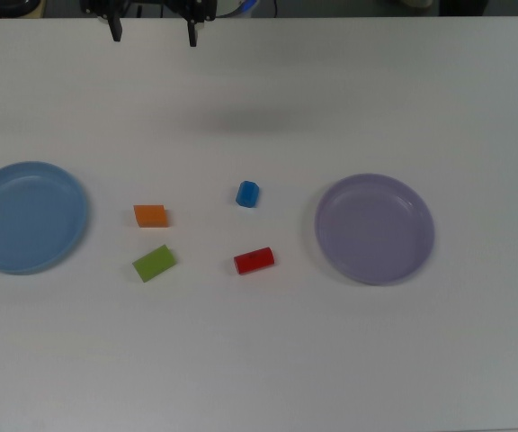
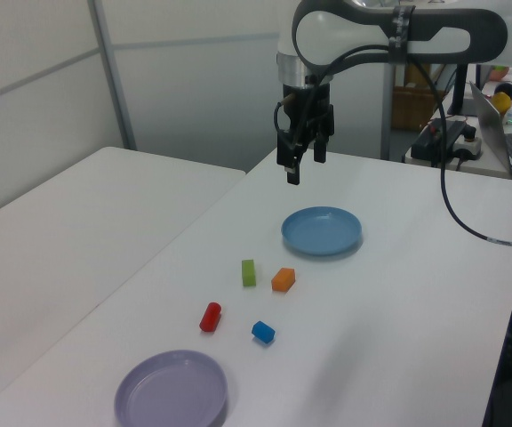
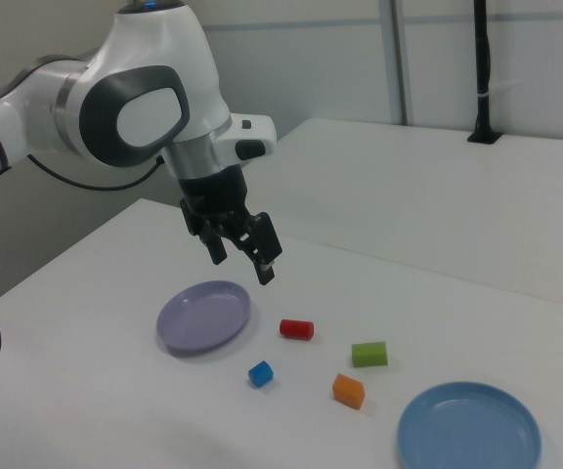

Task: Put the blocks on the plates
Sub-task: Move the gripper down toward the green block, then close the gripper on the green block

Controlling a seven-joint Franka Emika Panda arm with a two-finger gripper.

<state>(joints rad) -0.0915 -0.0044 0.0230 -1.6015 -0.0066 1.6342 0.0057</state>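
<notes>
Four blocks lie loose on the white table between two empty plates. In the top view the orange block [image 1: 150, 215] and the lime-green block [image 1: 154, 263] sit nearer the light blue plate [image 1: 27, 217]. The blue block [image 1: 247, 193] and the red block [image 1: 254, 260] sit nearer the lavender plate [image 1: 375, 229]. My gripper [image 1: 153, 34] hangs open and empty at the top view's upper edge, high above the table and apart from every block. The left view shows the gripper [image 2: 305, 165] above the far side of the blue plate [image 2: 321, 230]. The right view shows the gripper [image 3: 242, 264] above the lavender plate [image 3: 204, 316].
A second white table [image 2: 78, 205] adjoins on the left view's left. A desk with a laptop [image 2: 496, 116] and cables stands at the left view's far right. A black post [image 3: 483, 68] rises from the rear table in the right view.
</notes>
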